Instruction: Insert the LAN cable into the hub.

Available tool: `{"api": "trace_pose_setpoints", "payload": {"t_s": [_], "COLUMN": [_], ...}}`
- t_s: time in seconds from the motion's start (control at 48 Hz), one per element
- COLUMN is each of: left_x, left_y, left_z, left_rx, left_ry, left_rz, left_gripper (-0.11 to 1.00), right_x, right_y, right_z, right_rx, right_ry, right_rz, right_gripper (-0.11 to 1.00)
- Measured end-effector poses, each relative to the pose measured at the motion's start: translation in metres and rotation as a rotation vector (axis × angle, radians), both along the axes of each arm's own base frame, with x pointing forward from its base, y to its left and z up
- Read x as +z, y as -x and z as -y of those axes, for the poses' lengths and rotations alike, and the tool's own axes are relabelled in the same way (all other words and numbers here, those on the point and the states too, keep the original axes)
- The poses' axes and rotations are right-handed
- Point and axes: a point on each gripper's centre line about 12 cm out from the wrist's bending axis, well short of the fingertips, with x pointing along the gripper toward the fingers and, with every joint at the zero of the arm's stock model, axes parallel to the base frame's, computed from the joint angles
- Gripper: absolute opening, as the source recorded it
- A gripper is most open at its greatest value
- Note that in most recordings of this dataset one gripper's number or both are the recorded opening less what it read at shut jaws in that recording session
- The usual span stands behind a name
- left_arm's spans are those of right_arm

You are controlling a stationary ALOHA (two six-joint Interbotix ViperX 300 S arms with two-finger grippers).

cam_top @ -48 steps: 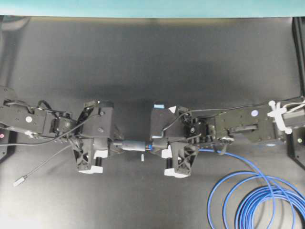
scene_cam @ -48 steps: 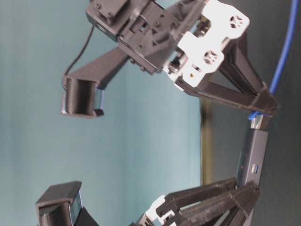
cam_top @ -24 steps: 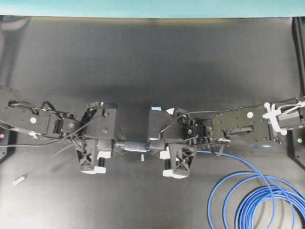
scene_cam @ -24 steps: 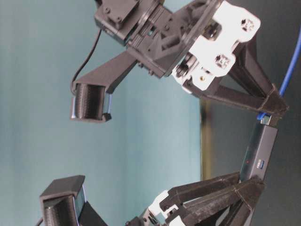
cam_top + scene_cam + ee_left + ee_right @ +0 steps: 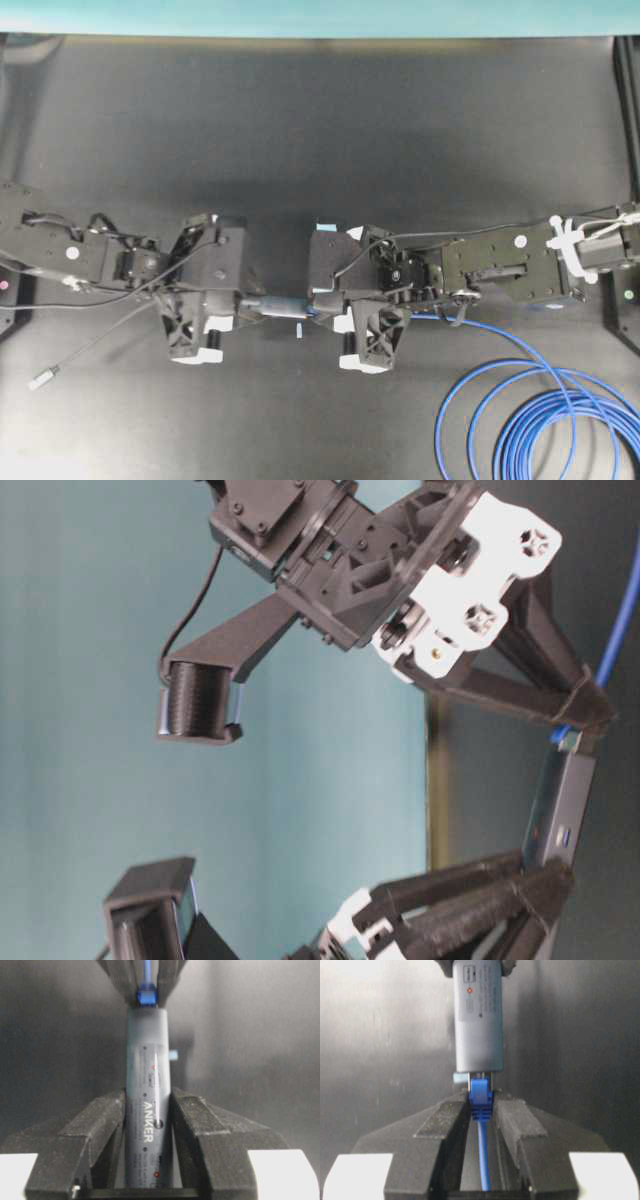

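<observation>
The hub (image 5: pixel 147 1085), a slim grey bar, is held level above the black table with my left gripper (image 5: pixel 147 1110) shut on its sides. My right gripper (image 5: pixel 481 1105) is shut on the blue boot of the LAN cable (image 5: pixel 481 1097). The cable's plug meets the end face of the hub (image 5: pixel 479 1020); how deep it sits I cannot tell. From overhead, the left gripper (image 5: pixel 250 305), hub (image 5: pixel 280 306) and right gripper (image 5: pixel 325 305) form one line mid-table. The LAN cable (image 5: pixel 530 420) trails right into loops. In the table-level view the hub (image 5: pixel 560 810) spans both grippers.
The hub's thin grey cord runs left under the left arm and ends in a small silver plug (image 5: pixel 40 379) lying on the table. The coiled cable fills the front right corner. A teal wall edges the table's far side.
Both arms have hardly moved, still holding the hub and the plug. Neither grip has changed.
</observation>
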Motion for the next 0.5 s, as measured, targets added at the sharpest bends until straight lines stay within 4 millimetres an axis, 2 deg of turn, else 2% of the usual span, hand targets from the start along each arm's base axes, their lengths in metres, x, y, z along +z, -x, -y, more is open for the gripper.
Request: {"api": "trace_pose_setpoints", "payload": {"t_s": [0.313,0.354,0.5], "left_x": [0.0,0.0,-0.003], "left_y": [0.001,0.001,0.006], "left_z": [0.0,-0.001,-0.004], "left_rx": [-0.001,0.002,0.01], "left_ry": [-0.001,0.0,0.0], "left_rz": [0.0,-0.002,-0.014], "left_gripper": [0.28,0.28,0.28], "right_x": [0.003,0.003,-0.001], "right_y": [0.002,0.003,0.013], "right_z": [0.0,0.001,0.004], "right_rx": [0.002,0.0,-0.005], "right_ry": [0.001,0.0,0.002], "right_rz": [-0.004,-0.012,-0.066], "right_gripper": [0.16,0.24,0.7]}}
